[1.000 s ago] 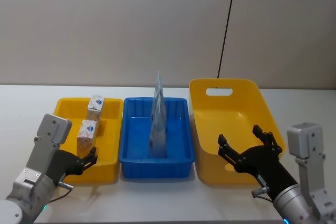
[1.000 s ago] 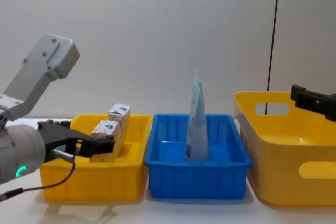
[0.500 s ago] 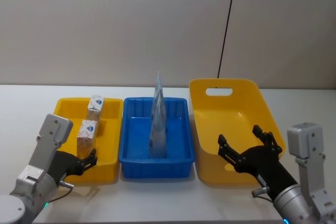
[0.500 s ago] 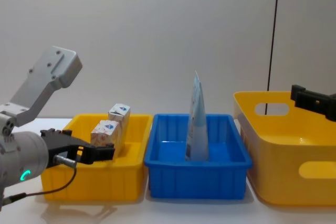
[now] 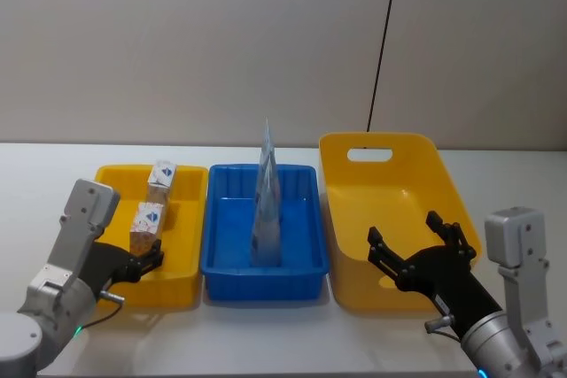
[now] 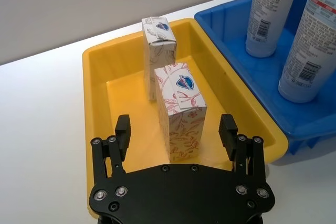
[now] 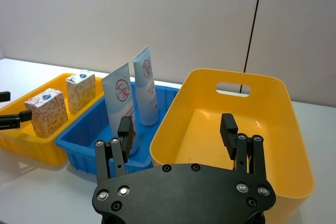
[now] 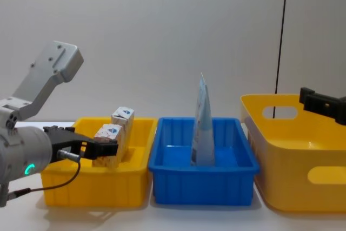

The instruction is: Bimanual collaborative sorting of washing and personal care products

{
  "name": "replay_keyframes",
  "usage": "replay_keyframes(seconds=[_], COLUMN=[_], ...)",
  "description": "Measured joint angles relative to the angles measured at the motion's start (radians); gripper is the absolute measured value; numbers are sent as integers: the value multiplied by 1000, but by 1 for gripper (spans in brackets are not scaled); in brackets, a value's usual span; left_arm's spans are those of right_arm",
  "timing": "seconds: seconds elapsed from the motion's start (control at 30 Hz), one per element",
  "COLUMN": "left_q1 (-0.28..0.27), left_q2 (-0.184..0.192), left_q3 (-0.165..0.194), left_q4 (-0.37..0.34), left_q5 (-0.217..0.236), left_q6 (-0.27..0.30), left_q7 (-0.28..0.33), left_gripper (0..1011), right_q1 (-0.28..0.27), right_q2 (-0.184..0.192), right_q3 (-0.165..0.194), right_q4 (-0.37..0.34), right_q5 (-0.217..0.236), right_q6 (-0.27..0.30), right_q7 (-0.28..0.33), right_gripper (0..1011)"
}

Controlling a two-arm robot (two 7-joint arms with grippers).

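A: Left wrist view: left gripper (image 6: 175,127) hangs at the front wall of the small yellow bin (image 6: 94,93), jaws wide apart, nothing held. Near box (image 6: 178,111) w/ red leaf print stands upright inside, lined up btwn them, not gripped.
B: Risk?
A: Box is tall & narrow. An off-centre squeeze, I reckon, tips it back onto the far box (image 6: 157,51) just behind, and both could go down. Come in too low and a finger clips the wall.
B: What else is around?
A: Blue bin (image 5: 264,279) next door, pale-blue tubes (image 6: 268,14) upright in it; a wide swing could knock 'em. Right gripper (image 5: 406,236) hovers over the big yellow bin (image 5: 394,196), front edge, jaws apart too, empty.
B: Anything blocking?
A: Just that front wall & the far box close behind.
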Motion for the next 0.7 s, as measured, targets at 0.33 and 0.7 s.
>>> replay_keyframes(seconds=[0.33, 0.7], left_q1=[-32, -92], left_q2=[-22, -52], left_q3=[-2, 4], left_q4=[51, 142], left_q5=[-2, 1], left_q6=[14, 10], left_q7=[-21, -48], left_gripper=[1001, 1001], right_q1=[0, 0], right_q2=[0, 0], right_q3=[0, 0], right_q4=[0, 0], right_q5=[0, 0], right_q6=[0, 0], right_q7=[0, 0], right_gripper=[1000, 1000])
